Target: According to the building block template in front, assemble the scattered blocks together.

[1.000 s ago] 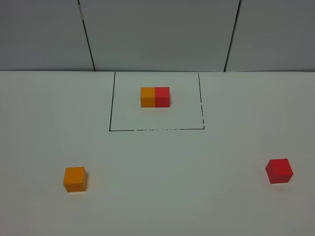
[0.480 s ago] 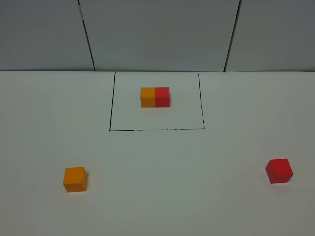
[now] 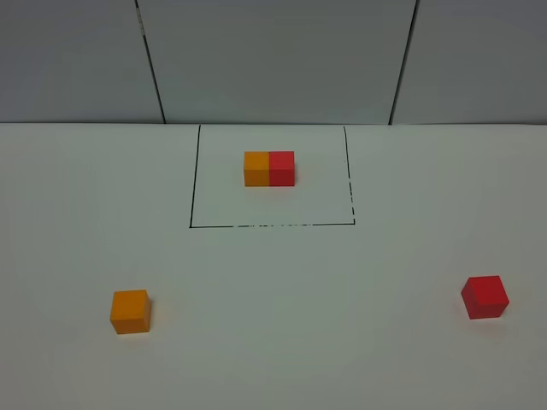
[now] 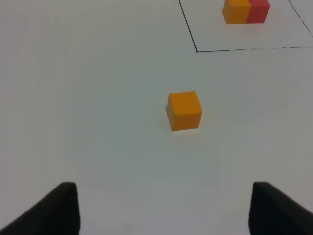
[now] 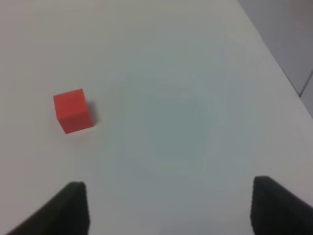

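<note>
The template (image 3: 269,168), an orange and a red cube joined as a bar, sits inside a thin black drawn rectangle (image 3: 190,196) at the back middle; it also shows in the left wrist view (image 4: 245,11). The loose orange cube (image 3: 130,311) lies at the front left. The loose red cube (image 3: 485,296) lies at the front right. My left gripper (image 4: 164,210) is open and empty, well short of the orange cube (image 4: 184,110). My right gripper (image 5: 168,210) is open and empty, with the red cube (image 5: 72,110) ahead and off to one side.
The white table (image 3: 291,290) meets a grey panelled wall (image 3: 273,60) at the back. The table's right edge (image 5: 288,81) shows in the right wrist view. Neither arm shows in the exterior high view.
</note>
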Controlling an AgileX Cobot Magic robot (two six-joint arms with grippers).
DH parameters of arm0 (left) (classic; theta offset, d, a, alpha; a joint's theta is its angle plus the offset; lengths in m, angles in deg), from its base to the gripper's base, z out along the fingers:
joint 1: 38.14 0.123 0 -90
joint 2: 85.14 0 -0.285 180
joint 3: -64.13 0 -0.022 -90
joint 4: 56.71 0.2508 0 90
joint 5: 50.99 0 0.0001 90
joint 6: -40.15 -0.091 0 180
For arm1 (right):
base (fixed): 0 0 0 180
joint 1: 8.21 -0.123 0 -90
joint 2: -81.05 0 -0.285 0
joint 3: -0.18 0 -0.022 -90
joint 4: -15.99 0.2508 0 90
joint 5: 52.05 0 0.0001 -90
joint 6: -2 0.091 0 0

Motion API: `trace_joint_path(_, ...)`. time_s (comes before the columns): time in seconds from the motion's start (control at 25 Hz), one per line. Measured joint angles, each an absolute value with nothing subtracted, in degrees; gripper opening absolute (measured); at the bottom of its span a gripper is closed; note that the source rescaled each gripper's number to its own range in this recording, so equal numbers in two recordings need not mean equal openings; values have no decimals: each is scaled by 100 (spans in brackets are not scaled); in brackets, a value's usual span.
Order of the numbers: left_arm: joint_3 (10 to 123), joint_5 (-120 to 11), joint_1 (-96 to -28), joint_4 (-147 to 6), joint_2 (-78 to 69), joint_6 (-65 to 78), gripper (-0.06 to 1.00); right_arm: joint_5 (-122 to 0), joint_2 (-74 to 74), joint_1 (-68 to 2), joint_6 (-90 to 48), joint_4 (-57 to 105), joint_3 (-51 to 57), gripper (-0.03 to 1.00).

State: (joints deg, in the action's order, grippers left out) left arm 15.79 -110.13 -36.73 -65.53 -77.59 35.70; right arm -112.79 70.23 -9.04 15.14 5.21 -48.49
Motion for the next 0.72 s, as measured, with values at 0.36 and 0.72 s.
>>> trace_joint_path(0.36,1579,-11013,-3673,-6553,-7759,3570,82,-11279,7023,-904,1514,521,-4849,42)
trace_joint_path(0.72,1579,-11013,-3673,-6553,-7570,3627,82,-11279,7023,-904,1514,521,-4849,42)
